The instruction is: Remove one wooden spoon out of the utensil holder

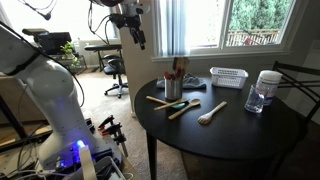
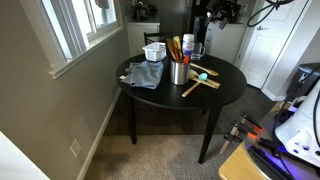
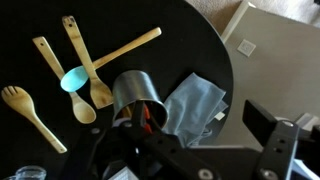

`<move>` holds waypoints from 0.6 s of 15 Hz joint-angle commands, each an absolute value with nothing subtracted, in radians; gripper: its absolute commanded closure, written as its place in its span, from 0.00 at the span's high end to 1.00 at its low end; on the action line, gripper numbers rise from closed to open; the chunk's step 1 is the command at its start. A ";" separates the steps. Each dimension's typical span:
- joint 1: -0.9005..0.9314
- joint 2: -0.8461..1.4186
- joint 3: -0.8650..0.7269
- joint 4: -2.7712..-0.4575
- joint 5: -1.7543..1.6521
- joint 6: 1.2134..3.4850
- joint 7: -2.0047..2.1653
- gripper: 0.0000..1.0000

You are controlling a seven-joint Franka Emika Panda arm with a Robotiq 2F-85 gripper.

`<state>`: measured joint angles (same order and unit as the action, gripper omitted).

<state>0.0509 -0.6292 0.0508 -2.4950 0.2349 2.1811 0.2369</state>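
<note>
The silvery metal utensil holder (image 1: 173,88) stands upright near the middle of the round black table (image 1: 250,135), with wooden utensils (image 1: 177,68) sticking out of it. It also shows in an exterior view (image 2: 179,71) and, from above, in the wrist view (image 3: 133,93). Several wooden spoons (image 3: 88,62) and a wooden fork (image 3: 28,112) lie flat on the table beside it. My gripper (image 1: 134,24) hangs high above the table, apart from the holder. In the wrist view my gripper (image 3: 190,150) is open and empty.
A blue-headed spoon (image 3: 74,79) lies among the wooden ones. A blue-grey cloth (image 3: 195,105) lies next to the holder. A white slatted basket (image 1: 229,76) and a clear white-lidded jar (image 1: 266,90) stand near the window side. A chair (image 1: 300,80) stands behind the table.
</note>
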 commanded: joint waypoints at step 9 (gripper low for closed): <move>0.000 -0.058 -0.004 -2.007 0.250 2.168 0.355 1.00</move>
<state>0.0147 -0.1953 -0.0204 -2.1550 0.2649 2.1974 0.2919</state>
